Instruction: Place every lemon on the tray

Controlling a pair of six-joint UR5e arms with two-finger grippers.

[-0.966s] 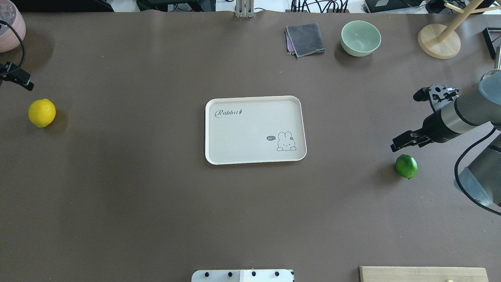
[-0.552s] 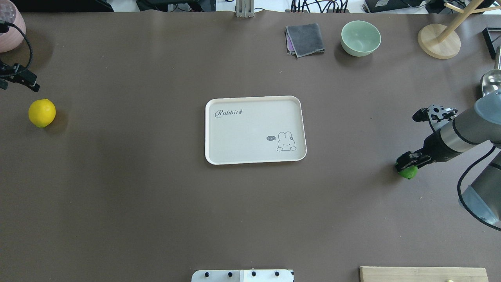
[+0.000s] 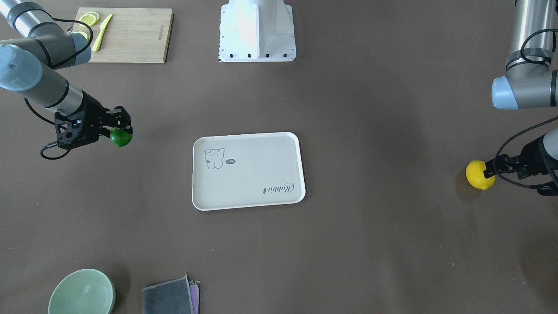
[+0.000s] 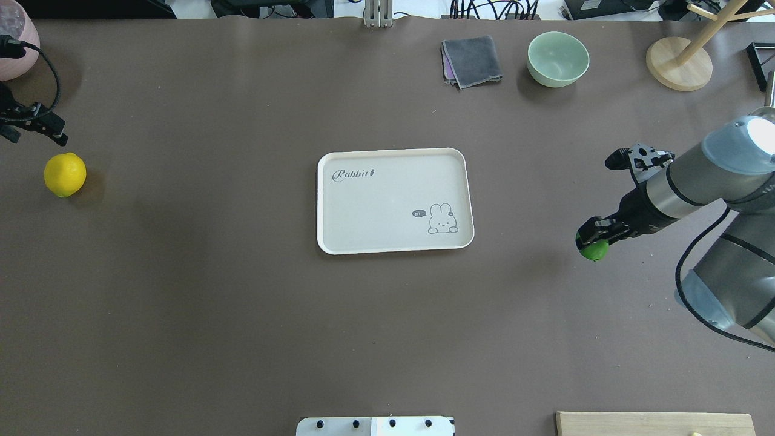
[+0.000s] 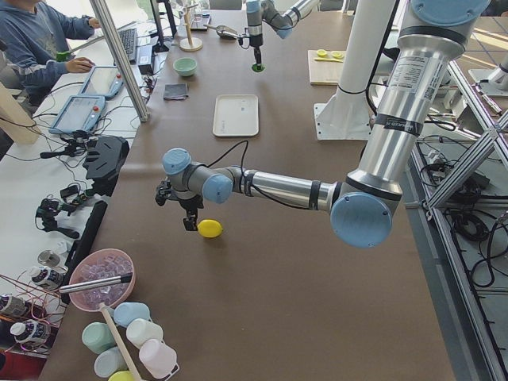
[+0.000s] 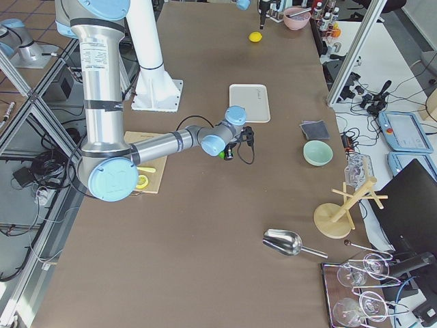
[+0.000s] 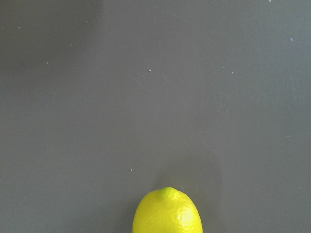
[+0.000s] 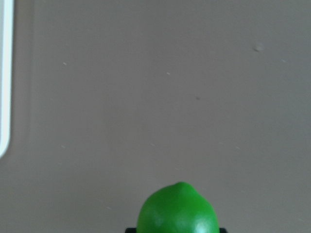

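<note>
The off-white tray [image 4: 387, 194] with the rabbit drawing lies at the table's middle and holds nothing. My right gripper [image 4: 592, 238] is shut on the green lemon [image 4: 594, 251] and holds it above the table, right of the tray; the lemon fills the bottom of the right wrist view [image 8: 177, 211], and the tray's rim [image 8: 4, 73] shows at that view's left edge. The yellow lemon [image 4: 65, 174] rests on the table at the far left. My left gripper [image 3: 491, 170] hovers open right beside it, with the lemon low in the left wrist view [image 7: 167, 212].
A green bowl [image 4: 557, 57], a folded grey cloth [image 4: 472, 60] and a wooden stand [image 4: 678, 63] sit along the far edge. A pink bowl [image 4: 15, 42] is at the far left corner. A cutting board [image 3: 126, 35] with lemon slices lies near the robot's base.
My right gripper came down on the green lemon, shut on it, lifted it and carried it left toward the tray. My left gripper moved a little closer to the yellow lemon.
</note>
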